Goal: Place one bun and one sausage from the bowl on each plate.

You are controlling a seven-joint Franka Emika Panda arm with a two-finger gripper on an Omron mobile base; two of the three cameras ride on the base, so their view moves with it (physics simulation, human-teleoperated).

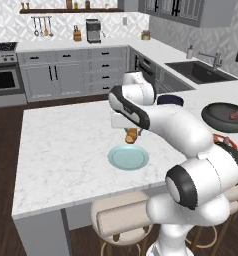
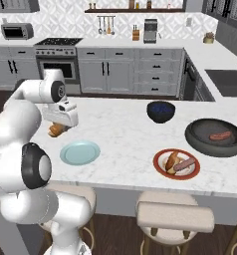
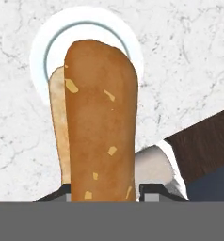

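Dk blue bowl [image 2: 161, 111] near far edge of marble island [image 2: 120, 129]. Stools [image 2: 174, 217] tucked under near edge. Sink [image 1: 200, 70], stove [image 2: 58, 43], coffee maker [image 2: 150, 30] on back counters.

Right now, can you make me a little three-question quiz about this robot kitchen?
1. True or false: the gripper holds a bun.
2. Which plate has a bun and sausage on it? A red-rimmed plate, B light blue plate.
3. Fill in: one ____ lies in the dark grey bowl.

Key: 1 true; 2 A; 3 sausage.
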